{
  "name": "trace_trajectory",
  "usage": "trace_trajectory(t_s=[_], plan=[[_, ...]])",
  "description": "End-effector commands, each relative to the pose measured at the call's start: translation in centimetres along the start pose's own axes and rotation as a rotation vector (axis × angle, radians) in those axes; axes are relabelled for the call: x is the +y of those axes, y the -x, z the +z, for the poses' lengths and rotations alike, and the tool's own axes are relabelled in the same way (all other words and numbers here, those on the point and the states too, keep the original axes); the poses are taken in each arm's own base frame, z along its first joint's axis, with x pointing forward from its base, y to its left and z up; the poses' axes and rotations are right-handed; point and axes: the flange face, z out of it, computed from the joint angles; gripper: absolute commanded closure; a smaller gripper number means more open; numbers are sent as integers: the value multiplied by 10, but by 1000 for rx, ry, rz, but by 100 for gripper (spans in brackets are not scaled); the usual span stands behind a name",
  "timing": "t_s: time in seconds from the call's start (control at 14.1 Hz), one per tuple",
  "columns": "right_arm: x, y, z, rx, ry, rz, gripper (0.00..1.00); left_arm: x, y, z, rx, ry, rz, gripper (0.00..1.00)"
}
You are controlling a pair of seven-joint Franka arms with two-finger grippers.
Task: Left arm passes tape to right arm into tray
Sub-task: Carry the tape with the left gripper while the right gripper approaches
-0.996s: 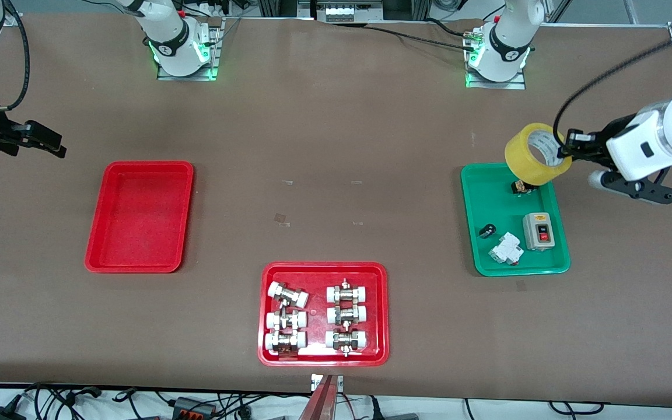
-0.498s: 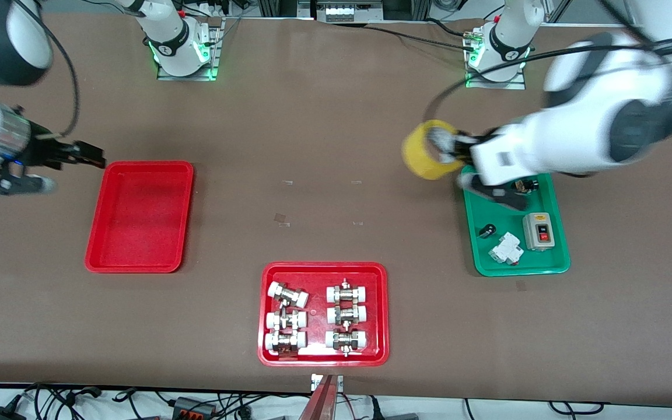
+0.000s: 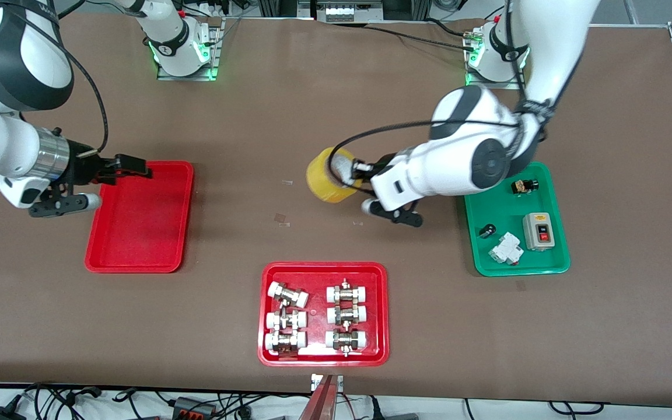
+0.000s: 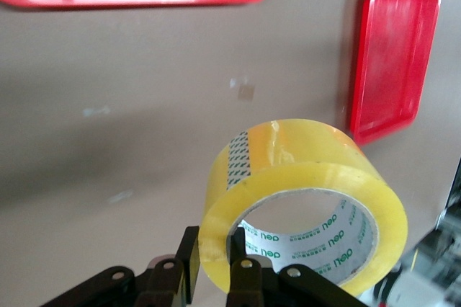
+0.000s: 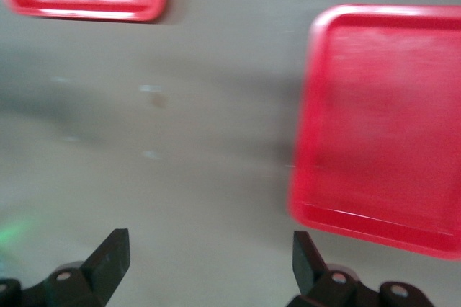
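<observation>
Yellow and see-through, the tape [image 3: 329,175] hangs in the air over the bare middle of the brown table [image 3: 336,105], held by the left gripper [image 3: 357,169]. The roll sits at the gripper's 9 o'clock in the front view, sticking out from the fingertips toward the right arm's end of the table. In the left wrist view the two black fingers [image 4: 189,269] pinch the wall of the tape [image 4: 302,192], one outside the yellow band and one inside the pale core, so the gripper is narrow and clamped on the roll.

The plain red tray [image 3: 139,217] lies flat on the table toward the right arm's end, at about 9 o'clock from the tape and well apart from it. The right gripper [image 3: 137,171] hovers over the tray's rim at the tray's 11 o'clock corner. The right wrist view shows its fingers [image 5: 112,253] spread wide with nothing between them, and the red tray [image 5: 385,127] below.

A second red tray with metal fittings [image 3: 323,314] sits at 6 o'clock from the tape, nearer the front camera. A green tray [image 3: 514,220] holding small electrical parts lies toward the left arm's end.
</observation>
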Motion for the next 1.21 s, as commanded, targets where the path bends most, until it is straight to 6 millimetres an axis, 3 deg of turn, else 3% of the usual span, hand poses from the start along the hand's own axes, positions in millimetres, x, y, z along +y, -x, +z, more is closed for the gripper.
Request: trace_trajectory(t_s=[0.0,0.21,0.5,0.85,1.14], plan=[[-5,-18,23,-20,-160,-76,0,32,-4,23,65,66,-110,99],[-24,-30,46,-19,-304,-136,0,58,7,71,97,90,-205,99],[-58,-49,77,9,-435,-320,0,71,6,98,179,147,-252,99],[-94,-60,115,12,-431,-371,0,78,9,105,179,164,-337,99],[-84,-72,149,23,-437,-460,0,78,9,102,181,166,-376,99]])
